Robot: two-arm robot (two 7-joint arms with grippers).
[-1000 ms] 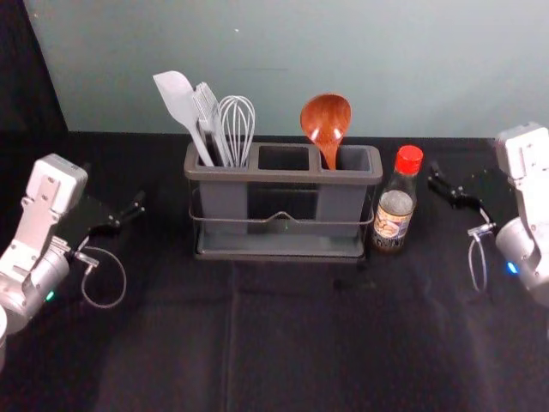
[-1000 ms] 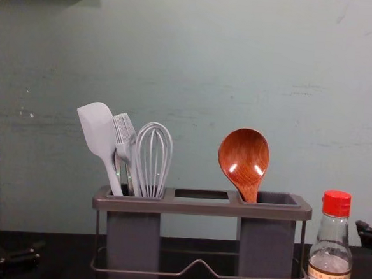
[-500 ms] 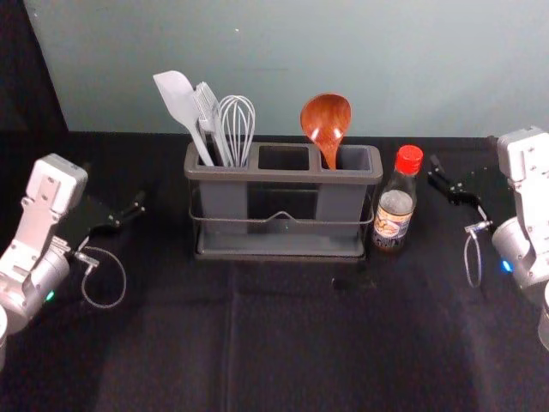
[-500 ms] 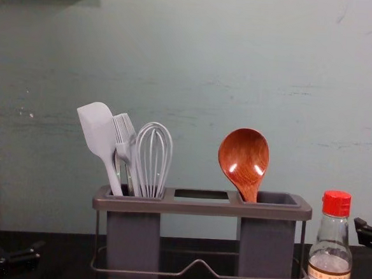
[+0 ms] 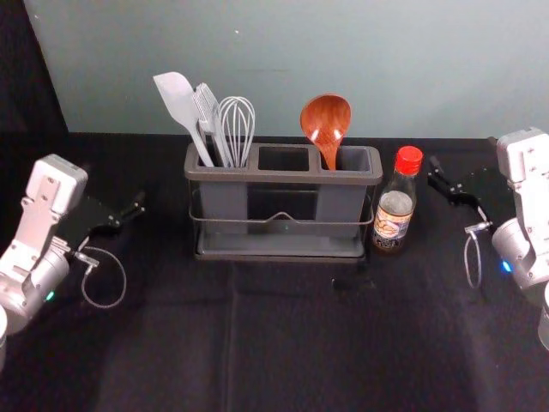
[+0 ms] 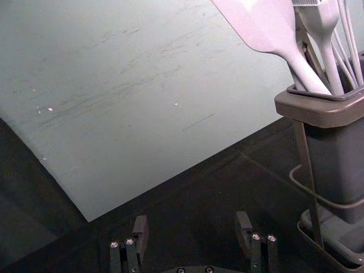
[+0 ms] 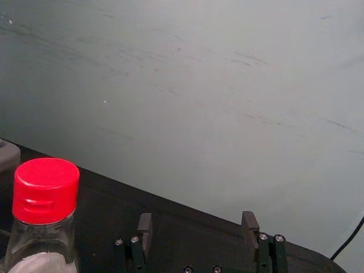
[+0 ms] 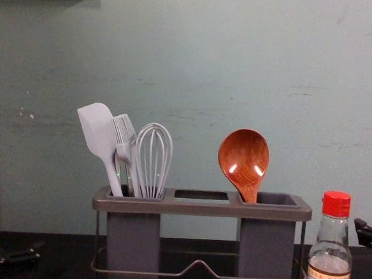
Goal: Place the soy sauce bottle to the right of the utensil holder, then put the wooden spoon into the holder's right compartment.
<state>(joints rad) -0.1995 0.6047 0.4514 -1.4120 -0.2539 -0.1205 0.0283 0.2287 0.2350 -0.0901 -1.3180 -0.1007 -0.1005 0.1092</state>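
The right gripper [image 7: 197, 216] has shifted slightly and settled near the bottle [image 5: 395, 206]; its fingers are apart, as are those of the left gripper [image 6: 191, 217], parked left. Bottle right of holder [image 5: 283, 177], spoon [image 5: 326, 118] in its right compartment [image 8: 266, 247]: likely finished.

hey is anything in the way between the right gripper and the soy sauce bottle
Nothing visible stands between them. The right gripper, jaws open, hangs to the right of the soy sauce bottle; the utensil holder is on the bottle's other side.
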